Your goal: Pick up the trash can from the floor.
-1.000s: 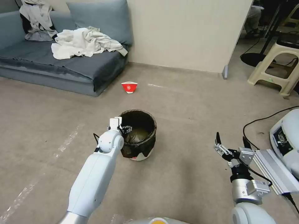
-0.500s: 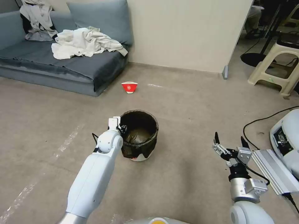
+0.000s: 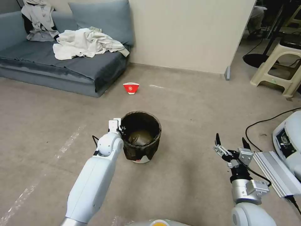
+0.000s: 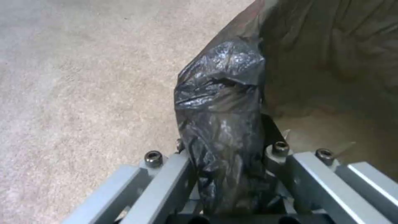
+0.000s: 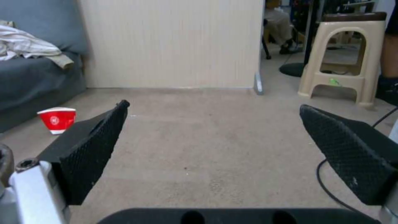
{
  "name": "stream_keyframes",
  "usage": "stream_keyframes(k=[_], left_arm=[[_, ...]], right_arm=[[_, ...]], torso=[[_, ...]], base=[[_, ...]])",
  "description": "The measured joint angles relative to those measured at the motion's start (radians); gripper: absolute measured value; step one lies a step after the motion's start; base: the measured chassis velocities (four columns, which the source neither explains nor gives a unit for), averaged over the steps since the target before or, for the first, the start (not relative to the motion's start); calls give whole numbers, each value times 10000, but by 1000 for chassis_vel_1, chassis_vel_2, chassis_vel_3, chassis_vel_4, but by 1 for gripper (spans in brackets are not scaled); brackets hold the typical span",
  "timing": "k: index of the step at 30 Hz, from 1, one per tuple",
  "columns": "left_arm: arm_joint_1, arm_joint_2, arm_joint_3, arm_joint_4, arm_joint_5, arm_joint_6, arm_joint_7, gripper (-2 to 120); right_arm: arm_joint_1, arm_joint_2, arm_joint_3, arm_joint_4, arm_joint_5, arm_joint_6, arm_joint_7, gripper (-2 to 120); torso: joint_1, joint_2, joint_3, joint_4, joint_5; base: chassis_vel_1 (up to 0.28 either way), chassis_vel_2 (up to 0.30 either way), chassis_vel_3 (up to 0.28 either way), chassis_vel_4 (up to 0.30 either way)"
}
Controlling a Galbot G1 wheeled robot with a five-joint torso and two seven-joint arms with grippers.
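While you scan the room from the head view, start big: the floor (image 3: 194, 103) is beige-grey, with pale tape marks running off on the robot's left side. Grey sofa (image 3: 59, 67) sits at the far left with a rumpled white cloth (image 3: 86, 42) on its seat and a second garment (image 3: 39, 18) draped over the backrest. Cream partition wall (image 3: 188, 31) stands behind, ending at a corner on the right. Past that corner you have a beige plastic stool (image 3: 279, 67). Close at far right, a white-and-grey machine (image 3: 287, 147) lies on the floor, with a black cable (image 3: 266, 121) curving across the floor from it.

Your target, the trash can (image 3: 141, 138), stands upright mid-floor, well apart from the sofa, dark bag folded over its rim, white base showing at the bottom. Nothing stands between it and the robot except the left arm itself.

Left gripper (image 3: 121, 128) is at the can's near-left rim; in the left wrist view the jaws are clamped on the bagged rim (image 4: 224, 130), one finger outside the wall, one inside.

Right gripper (image 3: 231, 145) hangs to the right of the can, well apart, jaws spread wide, holding nothing.

Smallest item: a red-and-white paper cup (image 3: 130, 88) on the floor beyond the can, near the sofa's corner.
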Motion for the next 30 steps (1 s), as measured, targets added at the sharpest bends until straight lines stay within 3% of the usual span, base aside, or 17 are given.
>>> stream_keyframes(k=[3, 5, 6, 9, 19, 26, 30], left_arm=[[151, 21, -23, -122, -37, -346, -29, 10], [387, 95, -24, -271, -88, -1180, 79, 9], [387, 95, -24, -271, -88, -1180, 79, 9], [749, 225, -60, -626, 146, -2186, 512, 5], [1551, 429, -247, -2114, -280, -3028, 994, 4], [2150, 724, -520, -2976, -748, -3946, 1817, 4], [2558, 875, -634, -3629, -1042, -4148, 1976, 4]], right_arm=[[1, -6, 0, 3, 0, -1, -5, 100], [4, -14, 0, 9, 0, -4, -12, 100], [4, -14, 0, 9, 0, -4, -12, 100], [10, -21, 0, 12, 1, -17, -15, 100], [-18, -29, 31, 94, 3, -42, -21, 100], [-22, -15, 24, 184, 2, -78, -27, 100], [-25, -13, 42, 199, 2, -81, -27, 100]], torso=[[0, -1, 0, -1, -2], [1, -1, 1, -2, -6], [1, -1, 1, -2, -6], [1, -1, 1, -3, 0], [1, -1, 1, 0, 0], [1, -1, 1, 1, 0], [1, -1, 1, 0, 1]], base=[[0, 0, 0, 0], [0, 0, 0, 0], [0, 0, 0, 0], [0, 0, 0, 0], [0, 0, 0, 0], [0, 0, 0, 0], [0, 0, 0, 0]])
